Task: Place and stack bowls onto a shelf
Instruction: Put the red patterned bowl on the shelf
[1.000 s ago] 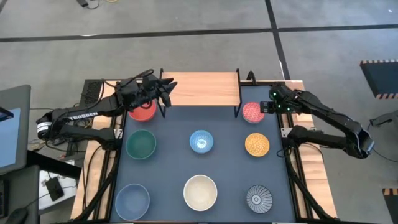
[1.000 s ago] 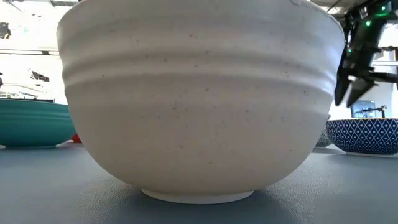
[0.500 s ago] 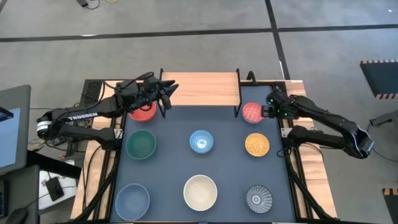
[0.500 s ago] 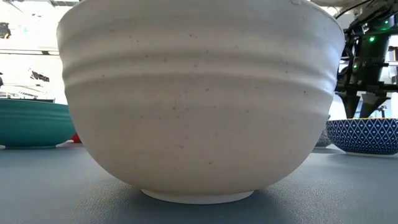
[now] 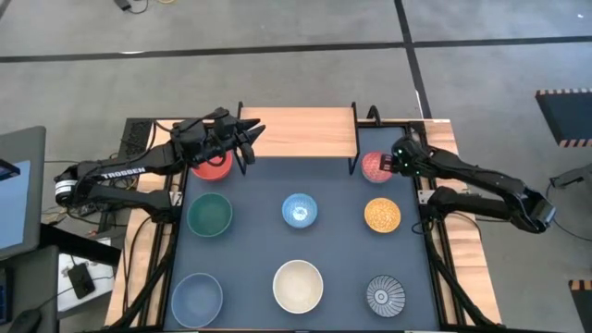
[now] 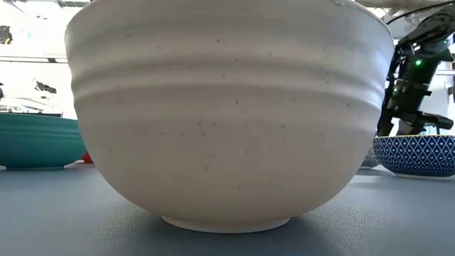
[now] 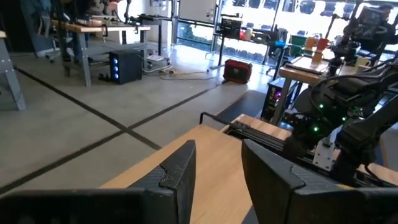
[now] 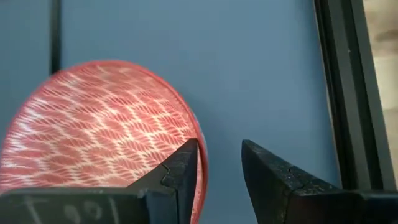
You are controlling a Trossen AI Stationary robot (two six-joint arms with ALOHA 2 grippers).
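Observation:
The pink-red speckled bowl point(image 5: 373, 166) point(image 8: 99, 130) rests on its base on the dark table, just right of the shelf point(image 5: 296, 131). My right gripper point(image 5: 390, 161) point(image 8: 219, 155) is open and points steeply down over the bowl's right rim. One finger is over the bowl's inside and the other over the table outside; I cannot tell whether either touches. My left gripper point(image 5: 248, 139) point(image 7: 217, 158) is open and level, holding nothing, above the shelf's left end. The red bowl point(image 5: 215, 166) sits under that arm.
More bowls stand on the table: green point(image 5: 210, 215), light blue point(image 5: 299, 210), yellow point(image 5: 382, 215), grey-blue point(image 5: 197, 298), cream point(image 5: 298, 285) and ribbed point(image 5: 386, 296). The shelf's black leg point(image 5: 352, 165) stands just left of the pink-red bowl. The table's black frame rail point(image 8: 342, 93) runs along its right.
My right gripper has come down and slightly toward the table's left, onto the right rim of the pink-red bowl. The bowl has stayed where it was.

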